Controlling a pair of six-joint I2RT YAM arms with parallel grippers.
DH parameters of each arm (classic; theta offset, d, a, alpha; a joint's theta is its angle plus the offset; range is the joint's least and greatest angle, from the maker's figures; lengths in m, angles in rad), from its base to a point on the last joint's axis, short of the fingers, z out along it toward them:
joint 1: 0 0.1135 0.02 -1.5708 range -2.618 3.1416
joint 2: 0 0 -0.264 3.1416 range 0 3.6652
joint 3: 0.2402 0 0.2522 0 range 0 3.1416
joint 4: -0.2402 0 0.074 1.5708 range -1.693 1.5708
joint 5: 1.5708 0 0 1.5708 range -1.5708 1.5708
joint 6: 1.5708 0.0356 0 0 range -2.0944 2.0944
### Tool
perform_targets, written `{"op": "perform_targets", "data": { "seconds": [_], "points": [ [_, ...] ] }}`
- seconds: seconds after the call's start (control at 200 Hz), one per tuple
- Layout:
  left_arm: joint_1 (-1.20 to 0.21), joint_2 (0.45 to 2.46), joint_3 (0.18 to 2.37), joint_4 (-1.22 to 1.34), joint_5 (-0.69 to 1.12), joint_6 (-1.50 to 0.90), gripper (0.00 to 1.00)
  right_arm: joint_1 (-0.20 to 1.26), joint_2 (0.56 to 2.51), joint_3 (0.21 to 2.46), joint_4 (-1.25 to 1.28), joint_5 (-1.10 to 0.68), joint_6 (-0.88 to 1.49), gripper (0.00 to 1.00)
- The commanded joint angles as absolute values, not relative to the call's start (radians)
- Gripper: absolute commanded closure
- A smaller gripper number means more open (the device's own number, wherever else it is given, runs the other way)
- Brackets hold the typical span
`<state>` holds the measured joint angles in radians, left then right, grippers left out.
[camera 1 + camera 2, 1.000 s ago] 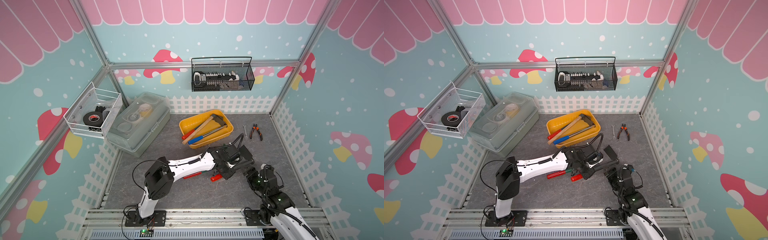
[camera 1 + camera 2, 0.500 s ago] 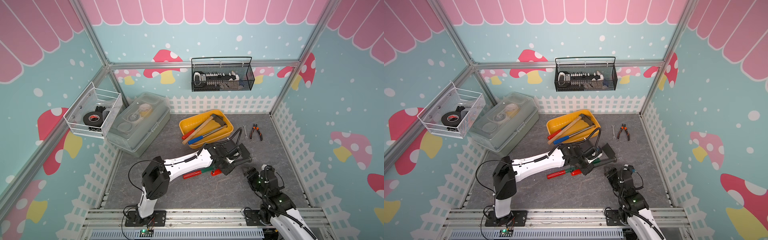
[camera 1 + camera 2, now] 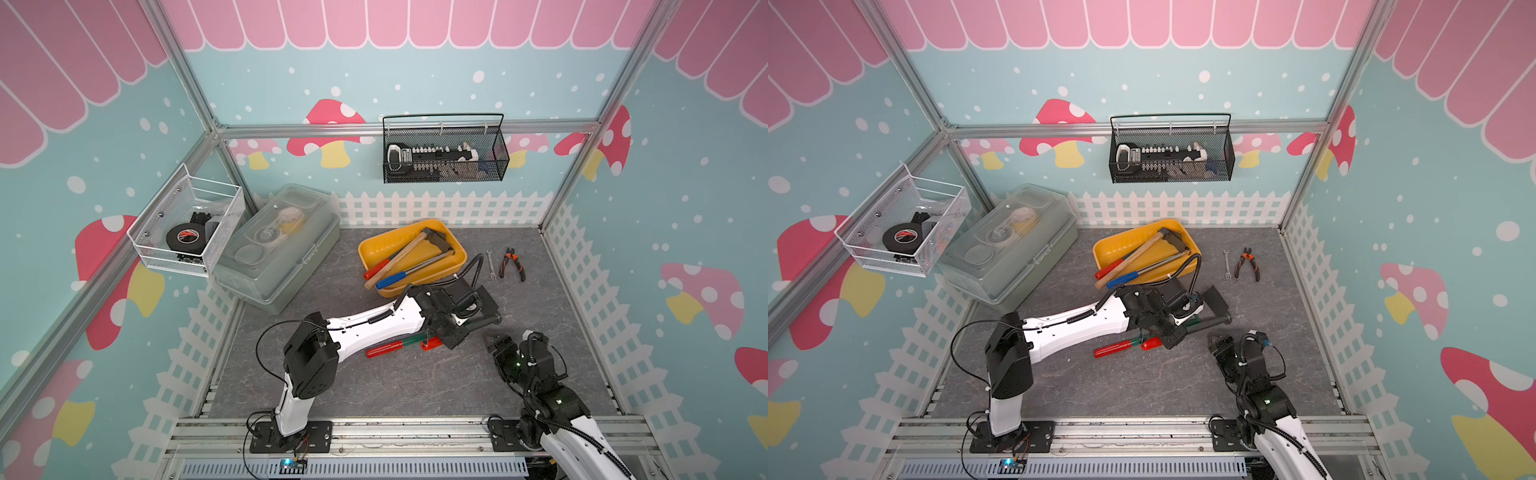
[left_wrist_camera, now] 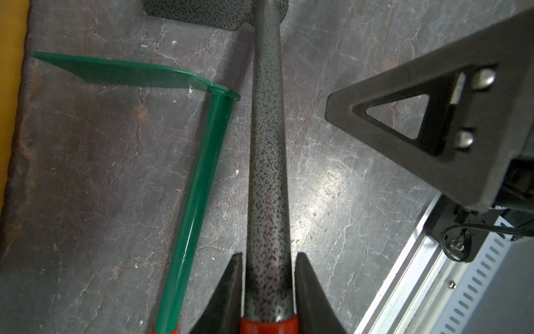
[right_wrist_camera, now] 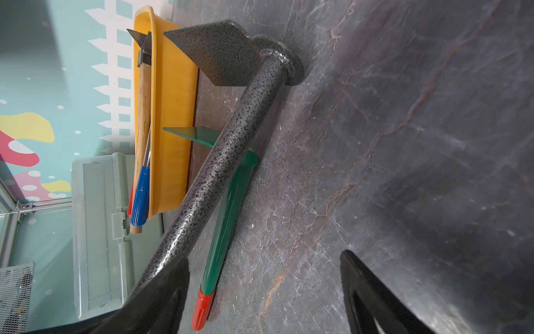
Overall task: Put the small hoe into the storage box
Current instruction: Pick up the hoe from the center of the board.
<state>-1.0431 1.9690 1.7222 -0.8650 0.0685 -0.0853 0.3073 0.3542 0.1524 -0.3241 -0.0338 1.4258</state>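
My left gripper [image 4: 267,256] is shut on the small hoe [image 4: 267,144], a speckled grey tool, pinching its shaft just above the red grip. In both top views the left gripper [image 3: 455,330] [image 3: 1173,332] holds the hoe [image 3: 484,321] low over the mat, with its blade toward the storage box [image 3: 365,257], a yellow tray just behind it. The tray [image 5: 173,115] holds several long-handled tools. My right gripper [image 3: 498,347] [image 5: 264,257] stands open and empty, just in front of the hoe's head.
A green hoe [image 4: 199,173] with a red grip [image 3: 384,348] lies on the mat beside and partly under the held shaft. Pliers [image 3: 512,264] and a wrench [image 3: 490,264] lie right of the tray. A grey lidded box [image 3: 278,249] stands at the left. Wire baskets [image 3: 444,156] [image 3: 187,226] hang on the walls.
The left arm has carried the grey hoe back toward the yellow tray. The right arm has not moved and stays open.
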Motion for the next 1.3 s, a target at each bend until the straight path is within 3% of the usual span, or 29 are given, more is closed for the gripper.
{"op": "perform_targets", "data": {
  "seconds": [0.0,1.291],
  "points": [
    [-1.032,1.921,1.779,-0.841,0.055,-0.061,1.00,0.305,0.362,0.147,-0.291,-0.022,1.453,0.19],
    [-0.909,1.831,1.822,-0.841,0.050,0.003,1.00,0.305,0.413,0.168,-0.261,-0.009,1.432,0.19]
  ]
}}
